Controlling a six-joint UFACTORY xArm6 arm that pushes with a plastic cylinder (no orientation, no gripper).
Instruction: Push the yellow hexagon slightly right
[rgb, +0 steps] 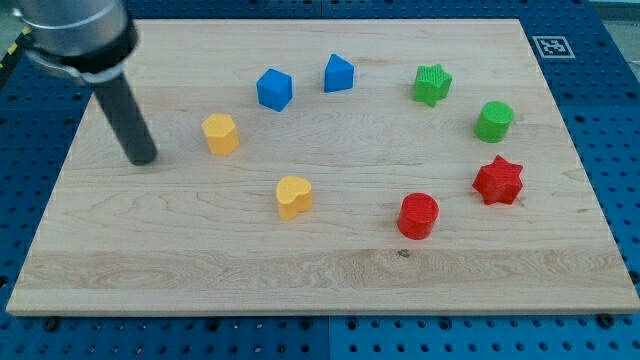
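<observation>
End effector, my tip, left of yellow hexagon.

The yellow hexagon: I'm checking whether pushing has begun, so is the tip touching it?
No, my tip stands apart from the yellow hexagon, on the view's left of it with bare board between them.

Bystander blocks on the light wooden board, arranged in a loose ring.

Yellow heart block at the ring's lower left. Blue cube block and blue triangle block near each other at the view's top. Green star block and green cylinder block top right. Red star block below the cylinder, red cylinder block lower right. Fiducial marker tag off the board's top right corner, on the blue perforated table.
</observation>
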